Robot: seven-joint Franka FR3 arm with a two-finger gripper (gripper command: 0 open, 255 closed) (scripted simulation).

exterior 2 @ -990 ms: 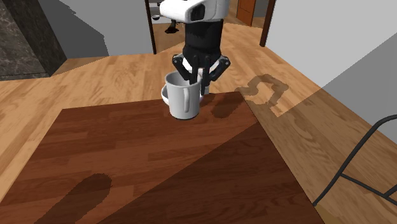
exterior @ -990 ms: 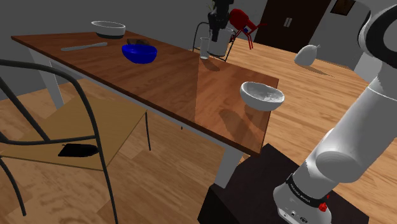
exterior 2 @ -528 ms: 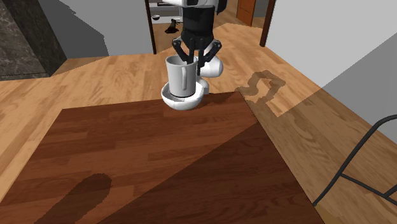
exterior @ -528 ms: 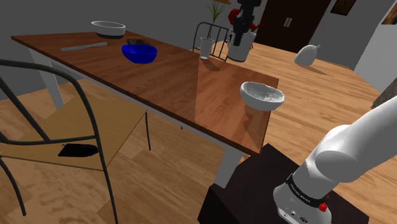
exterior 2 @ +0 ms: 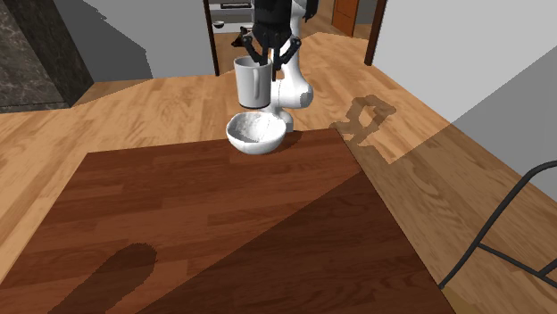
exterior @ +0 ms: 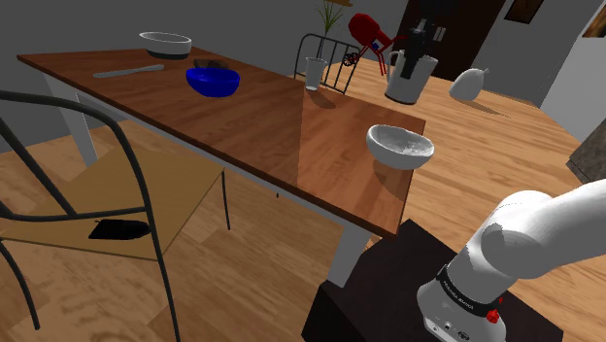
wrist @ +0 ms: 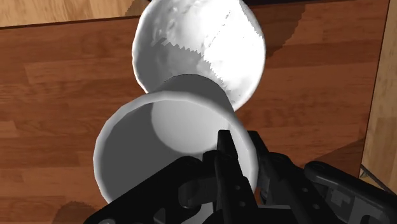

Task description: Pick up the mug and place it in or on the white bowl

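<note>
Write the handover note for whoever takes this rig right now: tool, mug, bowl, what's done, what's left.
The tool is shut on the mug, clasping its wall at the rim.
The mug hangs upright in the air, clear of the table.
The white bowl sits near the table's edge, roughly under the mug and not touching it; nothing is in it.
Done: grasp and lift.
Left: check the mug is centred over the bowl, lower it in, open the tool and pull back.

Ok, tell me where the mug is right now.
The mug hangs in the gripper, up off the table, roughly above the white bowl at the table's corner, upper right in the shoulder view.
</note>
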